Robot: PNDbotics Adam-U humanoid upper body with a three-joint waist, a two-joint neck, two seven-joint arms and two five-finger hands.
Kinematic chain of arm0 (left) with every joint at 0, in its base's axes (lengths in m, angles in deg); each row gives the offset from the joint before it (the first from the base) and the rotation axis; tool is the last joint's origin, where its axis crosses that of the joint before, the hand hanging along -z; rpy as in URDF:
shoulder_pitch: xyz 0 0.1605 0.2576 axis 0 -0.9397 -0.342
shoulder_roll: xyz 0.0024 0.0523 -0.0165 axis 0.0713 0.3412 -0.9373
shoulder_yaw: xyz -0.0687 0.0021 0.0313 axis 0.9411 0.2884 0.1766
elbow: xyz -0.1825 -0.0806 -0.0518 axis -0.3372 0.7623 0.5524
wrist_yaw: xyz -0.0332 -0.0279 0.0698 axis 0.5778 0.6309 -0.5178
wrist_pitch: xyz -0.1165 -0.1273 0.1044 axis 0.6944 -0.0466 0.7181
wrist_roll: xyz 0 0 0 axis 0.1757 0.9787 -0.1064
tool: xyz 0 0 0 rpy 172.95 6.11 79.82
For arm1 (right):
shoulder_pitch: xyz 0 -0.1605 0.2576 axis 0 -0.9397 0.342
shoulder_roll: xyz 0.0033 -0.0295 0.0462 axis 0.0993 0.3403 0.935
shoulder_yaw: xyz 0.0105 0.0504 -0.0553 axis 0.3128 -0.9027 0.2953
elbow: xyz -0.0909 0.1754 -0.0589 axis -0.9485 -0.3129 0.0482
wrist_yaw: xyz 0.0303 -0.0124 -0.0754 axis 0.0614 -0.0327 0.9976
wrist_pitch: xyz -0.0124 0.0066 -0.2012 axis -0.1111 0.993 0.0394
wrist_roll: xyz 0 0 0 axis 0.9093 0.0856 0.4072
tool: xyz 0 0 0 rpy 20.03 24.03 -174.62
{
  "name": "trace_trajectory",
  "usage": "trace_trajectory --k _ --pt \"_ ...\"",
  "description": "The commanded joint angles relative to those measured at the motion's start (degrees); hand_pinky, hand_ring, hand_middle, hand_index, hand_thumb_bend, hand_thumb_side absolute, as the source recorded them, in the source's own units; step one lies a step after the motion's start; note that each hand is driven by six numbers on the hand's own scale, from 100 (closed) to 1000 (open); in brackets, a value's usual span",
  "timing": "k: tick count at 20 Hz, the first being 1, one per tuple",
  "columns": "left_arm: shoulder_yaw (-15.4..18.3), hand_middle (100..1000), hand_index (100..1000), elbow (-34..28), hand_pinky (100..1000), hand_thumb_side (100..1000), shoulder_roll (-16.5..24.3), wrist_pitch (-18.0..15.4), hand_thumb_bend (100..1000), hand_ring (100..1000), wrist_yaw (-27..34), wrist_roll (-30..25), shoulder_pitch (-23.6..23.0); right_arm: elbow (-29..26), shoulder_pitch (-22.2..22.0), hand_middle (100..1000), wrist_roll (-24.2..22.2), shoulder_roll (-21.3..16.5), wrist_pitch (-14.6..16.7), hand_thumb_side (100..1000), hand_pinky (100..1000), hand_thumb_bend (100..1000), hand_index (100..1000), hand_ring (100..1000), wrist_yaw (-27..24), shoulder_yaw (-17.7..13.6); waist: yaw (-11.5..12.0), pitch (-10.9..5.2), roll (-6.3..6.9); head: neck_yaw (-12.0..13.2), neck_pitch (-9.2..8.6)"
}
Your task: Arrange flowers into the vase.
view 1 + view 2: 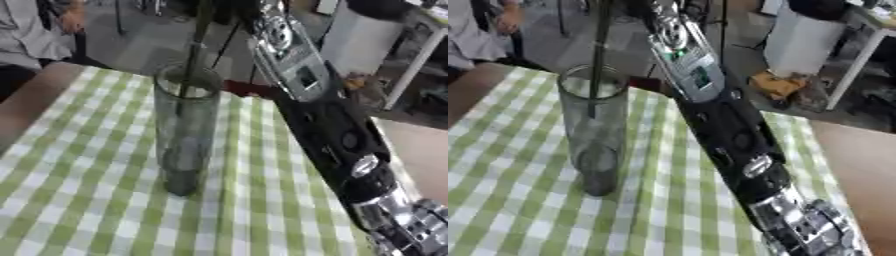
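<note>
Vase: a tall, clear grey-tinted glass cylinder vase [184, 132] is standing upright on the green-and-white checked tablecloth [87, 200], towards the far side of the table.

Stem: a thin dark flower stem [598, 55] is running straight down from the top edge through the vase mouth, its lower end sitting inside the upper part of the glass, well above the base. No bloom is showing in either view.

Right arm: the black-and-silver right arm [728, 135] is stretching from the lower right corner diagonally up past the right side of the vase to the top edge.

Right hand: it is lying out of frame above the top edge in both views, so whether its fingers are spread or closed round the stem I cannot tell.

Left hand: it is not showing in either view.

Right eye view only: a small green light is glowing on the silver forearm panel [689, 60], and an orange-brown heap [776, 85] is lying on the floor beyond the table.

Both views: a red patch [249, 89] is peeking out at the far table edge just beside the arm, and the vase is appearing nearer the middle of the picture in the left eye view.

Table edge: bare brown wood [31, 100] is showing at the left beside the cloth.
</note>
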Motion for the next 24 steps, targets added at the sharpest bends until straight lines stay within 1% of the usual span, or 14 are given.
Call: trace_trajectory --k 1,6,10,14,17,22,24 --pt "0.23 911 915 -0.81 589 853 -0.03 -0.05 100 876 -0.07 0.16 0.44 -0.14 2.06 344 -1.34 0.02 0.23 831 474 366 281 507 2.83 -0.79 -0.1 -1.12 0.97 0.05 -0.57" --pt "0.2 911 916 -0.81 589 852 -0.04 -0.03 100 876 -0.06 0.12 0.49 0.68 2.4 347 -3.02 0.65 0.34 843 479 378 289 511 4.99 -0.76 -0.28 -1.05 1.0 0.05 -0.45" --pt "0.21 911 915 -0.81 589 852 -0.04 0.01 100 876 -0.09 0.15 0.53 0.99 2.1 357 -4.14 0.17 1.16 858 491 386 296 524 6.72 -0.19 -0.45 -1.0 0.97 0.16 -0.39" --pt "0.24 911 916 -0.81 589 851 -0.04 0.04 100 876 -0.12 0.19 0.59 1.27 1.54 379 -4.95 -0.23 1.59 873 519 374 306 546 7.65 0.12 -0.54 -1.02 1.02 0.3 -0.38" --pt "0.25 911 916 -0.81 589 850 -0.06 0.07 100 876 -0.13 0.21 0.59 1.25 1.08 414 -5.75 -0.6 1.8 896 549 375 331 570 8.22 0.43 -0.64 -1.06 1.07 0.34 -0.42" --pt "0.27 911 916 -0.81 589 850 -0.05 0.14 100 876 -0.17 0.23 0.55 0.91 0.41 447 -7.81 -1.46 2.19 922 576 380 366 597 8.95 0.85 -0.82 -1.2 1.09 0.44 -0.49" --pt "0.3 911 916 -0.81 589 849 -0.03 0.15 100 876 -0.2 0.26 0.54 0.72 0.07 462 -8.84 -1.97 2.32 947 592 381 390 613 9.32 1.11 -0.84 -1.24 1.07 0.48 -0.46"
